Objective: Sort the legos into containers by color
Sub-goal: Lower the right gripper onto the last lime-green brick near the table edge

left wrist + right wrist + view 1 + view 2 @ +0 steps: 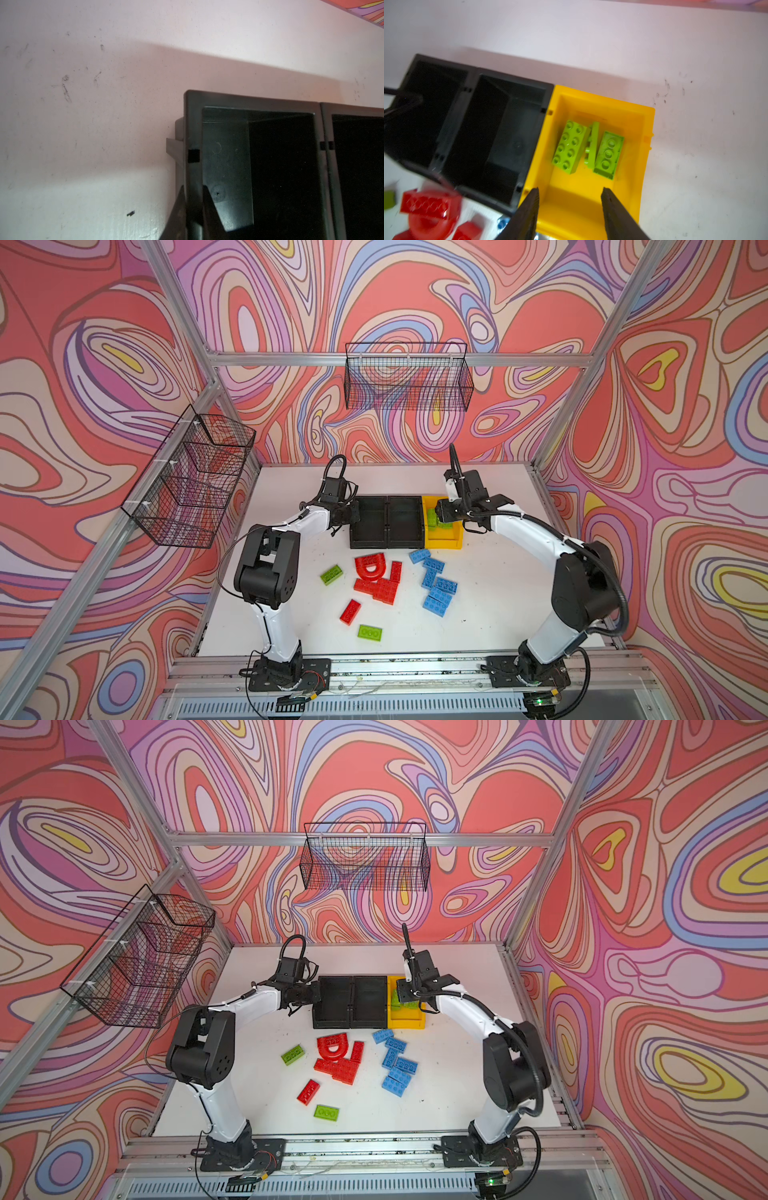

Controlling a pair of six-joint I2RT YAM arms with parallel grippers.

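The right end effector (570,189) spread over the yellow bin (648,124); the left end effector (194,187) clamped on a black bin (249,99).
The right one's jaws stand apart, empty, above three green bricks (570,146) in the yellow bin, right end of the row at mid-frame. The left grips the leftmost bin's outer wall. On the worktop (498,593) below lie red bricks (384,589), blue bricks (440,597) and two loose green bricks (331,574).

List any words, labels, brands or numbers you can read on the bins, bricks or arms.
None readable. Stud tops on the green bricks in the yellow bin are too blurred to show lettering; the black bins, red bricks and blue bricks show no print.
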